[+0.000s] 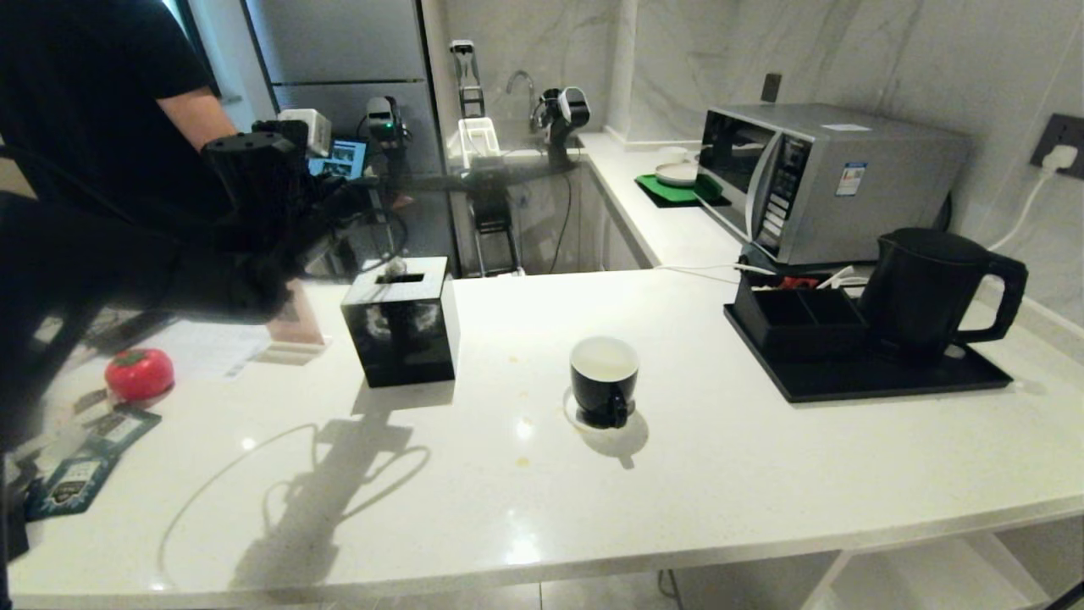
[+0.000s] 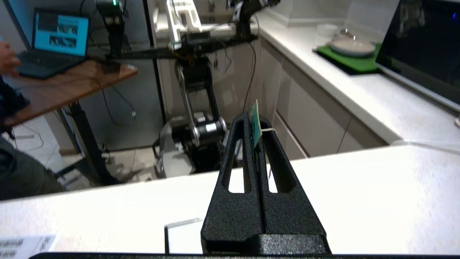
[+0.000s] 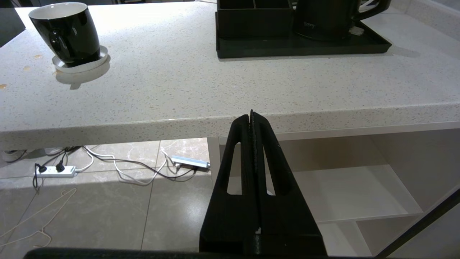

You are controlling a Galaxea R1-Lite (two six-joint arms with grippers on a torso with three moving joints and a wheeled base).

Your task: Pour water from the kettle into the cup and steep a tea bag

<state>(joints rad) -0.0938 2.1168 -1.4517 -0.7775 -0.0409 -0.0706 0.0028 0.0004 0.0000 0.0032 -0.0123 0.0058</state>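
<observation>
Nearby, glossy blk cup (image 1: pixel 603 380) on speckled countertop (image 1: pixel 720 457).

Black kettle (image 1: pixel 919 292) upright on tray, black cup (image 1: pixel 603 380) on counter, well apart

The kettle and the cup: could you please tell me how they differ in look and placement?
The kettle is matte and far taller; the cup is small and glossy with a white interior. The kettle stands on the black tray near the microwave; the cup sits on a pale coaster mid-counter. Both are black, upright and handled.
</observation>
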